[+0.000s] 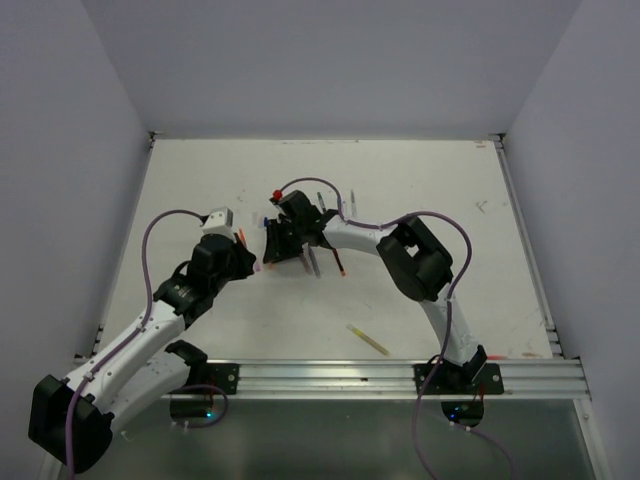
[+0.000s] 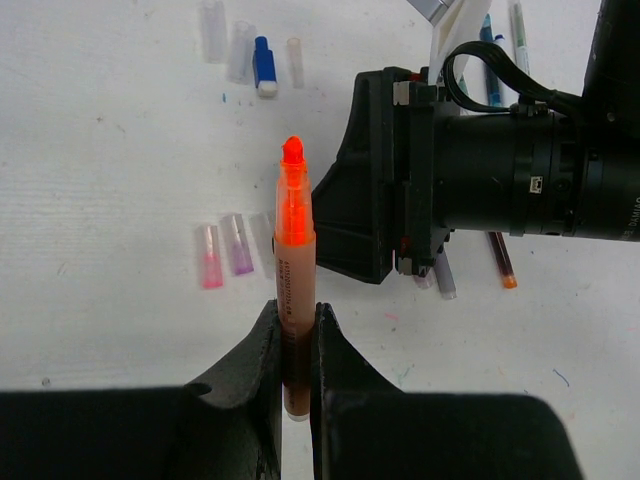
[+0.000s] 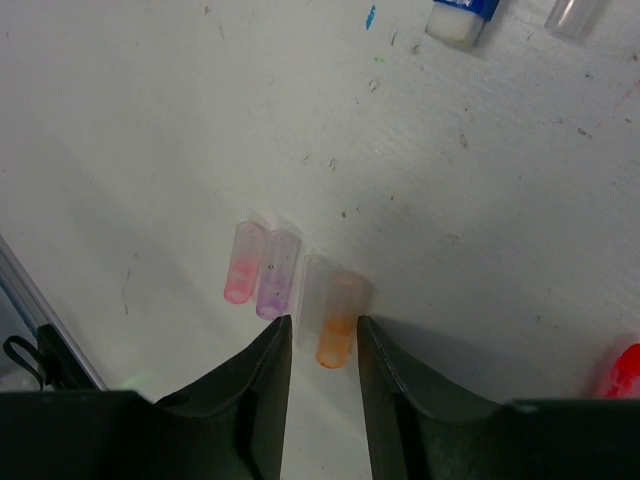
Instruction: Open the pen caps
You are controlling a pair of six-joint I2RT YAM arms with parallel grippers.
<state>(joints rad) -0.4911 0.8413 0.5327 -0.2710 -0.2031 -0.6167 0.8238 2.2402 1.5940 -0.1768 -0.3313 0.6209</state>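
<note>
A white, scuffed table (image 2: 100, 160) fills the left wrist view. On it we see the orange pen (image 2: 295, 235) standing out from the left gripper (image 2: 295, 318), whose fingers are clamped on its dark lower barrel. The pen's translucent orange upper part ends in a bare, bright chisel tip with no cap on it. Just left of the orange pen a pink cap (image 2: 210, 258) and a purple cap (image 2: 238, 246) lie side by side, a blue cap (image 2: 264, 65) sits farther beyond it, and the black wrist of the right arm (image 2: 480, 170) hangs just to its right. In the right wrist view the right gripper (image 3: 323, 325) points down at the table with its fingers spread apart. The orange cap (image 3: 338, 318) lies in the gap between them, right beside a clear cap (image 3: 312, 285), and another pen's red tip shows at the right edge. From above, pale walls (image 1: 60, 150) box the table, both arms bend inward so their wrists meet mid-table, and a yellow pen (image 1: 368, 339) lies well apart from the orange pen, toward the right arm's base.
</note>
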